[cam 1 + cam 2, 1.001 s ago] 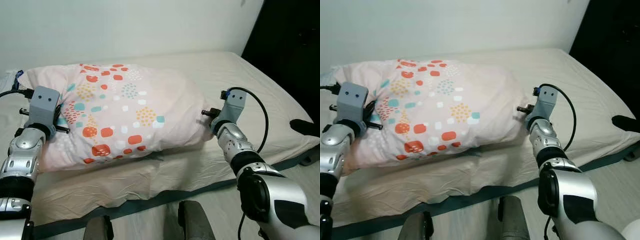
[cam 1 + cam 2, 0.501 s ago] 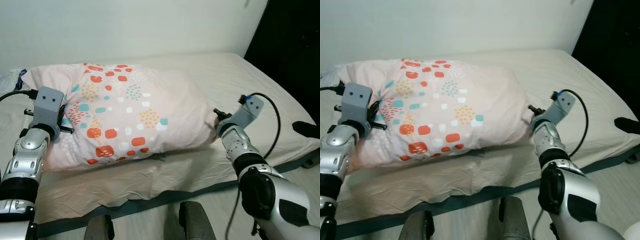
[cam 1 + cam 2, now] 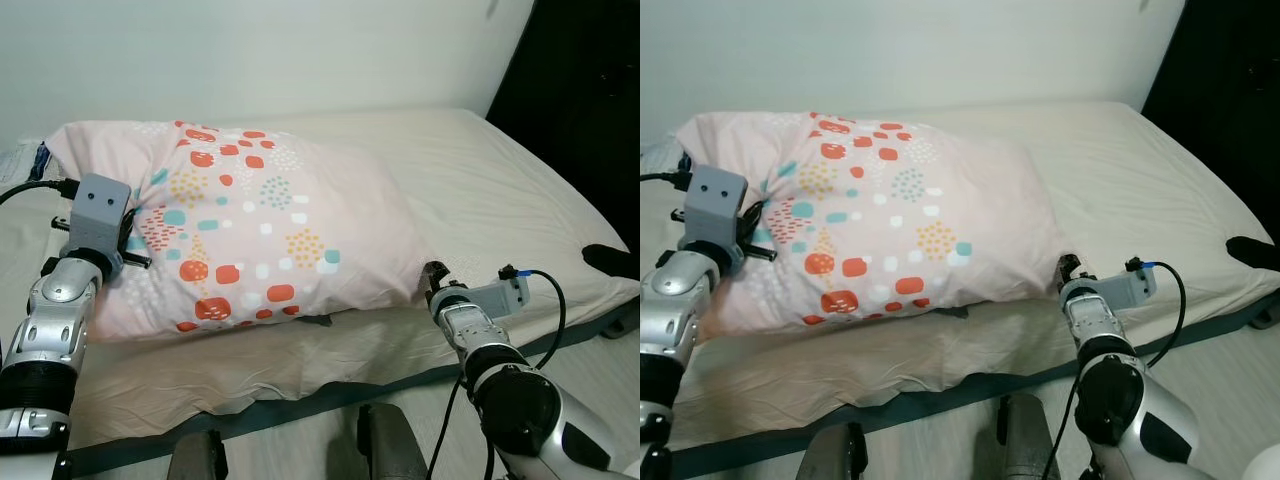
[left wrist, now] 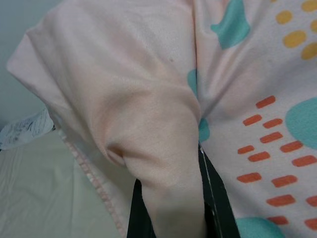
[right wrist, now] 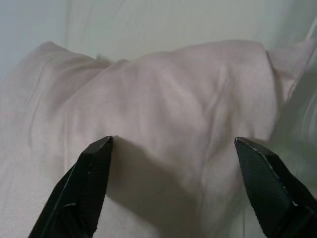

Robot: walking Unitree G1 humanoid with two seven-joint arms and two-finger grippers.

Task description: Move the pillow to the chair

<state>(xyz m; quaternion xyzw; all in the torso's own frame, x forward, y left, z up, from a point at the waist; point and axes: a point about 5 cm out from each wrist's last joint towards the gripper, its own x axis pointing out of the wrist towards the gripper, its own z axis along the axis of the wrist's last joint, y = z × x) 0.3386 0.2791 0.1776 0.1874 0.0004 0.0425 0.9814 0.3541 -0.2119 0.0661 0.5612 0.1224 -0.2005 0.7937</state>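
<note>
Pillow mid-frame on bed. Left gripper pinches its left-end fold for lifting; right gripper spread at lower-right corner, ready to clamp.

pillow: pale pink, orange/teal/yellow spots | sheet: cream

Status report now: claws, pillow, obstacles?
Left claw shut on pillow fabric. Right claw open at pillow's right end. Pillow on bed.
</note>
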